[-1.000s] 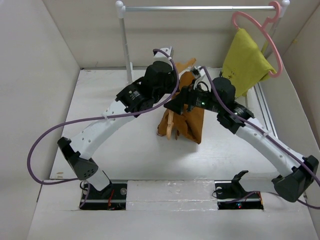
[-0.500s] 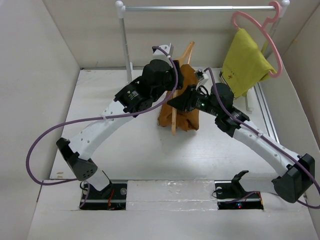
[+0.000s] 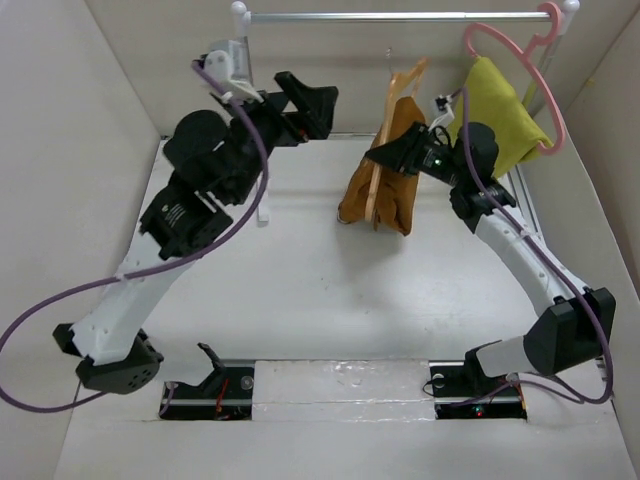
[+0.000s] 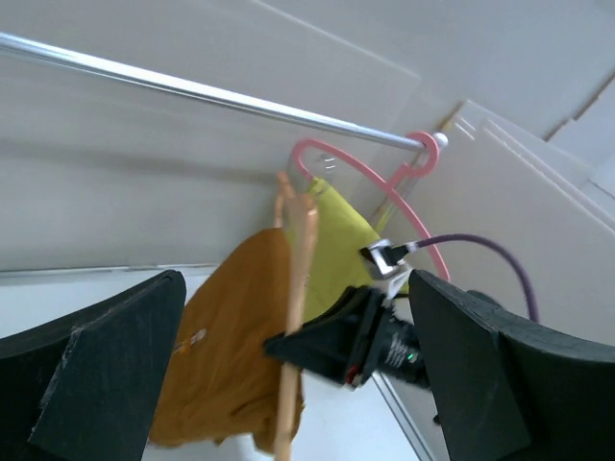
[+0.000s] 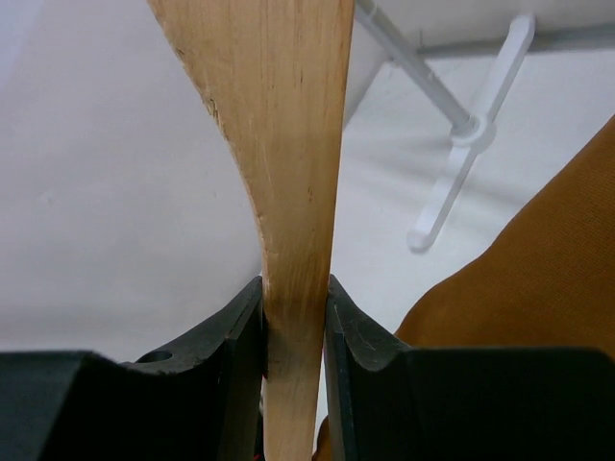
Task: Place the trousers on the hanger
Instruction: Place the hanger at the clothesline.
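The rust-brown trousers point(image 3: 388, 185) hang folded over the wooden hanger point(image 3: 378, 180), lifted off the table near the rail point(image 3: 400, 16). The metal hook point(image 3: 388, 58) stands just below the rail; I cannot tell whether it touches. My right gripper point(image 3: 388, 157) is shut on the hanger's wooden arm, and the right wrist view shows the wood point(image 5: 288, 144) pinched between both jaws of the gripper point(image 5: 293, 317), with trouser cloth point(image 5: 538, 279) at the right. My left gripper point(image 3: 312, 100) is open and empty, raised to the left. From there it faces the hanger point(image 4: 300, 259) and the trousers point(image 4: 231, 355).
A pink plastic hanger point(image 3: 520, 50) carrying a yellow-green garment point(image 3: 495, 120) hangs at the rail's right end. The rail's white post point(image 3: 248, 90) stands behind my left arm. Beige walls close in the table on three sides.
My left gripper opened, let go and swung up and to the left. My right gripper shut on the hanger and lifted it with the trousers up and back towards the rail.
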You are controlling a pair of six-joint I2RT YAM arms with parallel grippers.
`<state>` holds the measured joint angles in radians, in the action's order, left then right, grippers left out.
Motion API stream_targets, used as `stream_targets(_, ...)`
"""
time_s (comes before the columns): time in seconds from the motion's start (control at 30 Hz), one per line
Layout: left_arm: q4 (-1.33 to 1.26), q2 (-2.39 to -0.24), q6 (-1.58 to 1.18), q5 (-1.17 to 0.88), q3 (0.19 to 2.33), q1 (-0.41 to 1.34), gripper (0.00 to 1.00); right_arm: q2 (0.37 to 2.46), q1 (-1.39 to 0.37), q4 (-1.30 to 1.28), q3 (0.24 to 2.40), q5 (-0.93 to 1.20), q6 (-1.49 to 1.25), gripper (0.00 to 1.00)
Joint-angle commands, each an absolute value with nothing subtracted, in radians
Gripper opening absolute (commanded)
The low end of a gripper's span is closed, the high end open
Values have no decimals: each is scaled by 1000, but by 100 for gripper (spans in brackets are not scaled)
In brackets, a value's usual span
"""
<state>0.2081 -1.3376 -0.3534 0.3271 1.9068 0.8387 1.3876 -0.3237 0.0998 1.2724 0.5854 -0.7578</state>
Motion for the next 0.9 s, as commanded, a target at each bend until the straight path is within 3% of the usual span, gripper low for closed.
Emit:
stream_targets(0.0,163,-1269,-319,406,1818,838,99,1354,-214,471,1417,676,-775,0)
stream_targets(0.27,207,-1189,-414,364,1468,828,99,1598,-19,744,1593,793,-1043,0)
stream_targets(0.53,229,-1183,-454,339,1388,819,99,1773,29,788,1746,837,-1146,0)
stream_targets(0.87,221,-1207,-477,292,1382,819,99,1870,51,951,1721,830,-1285,0)
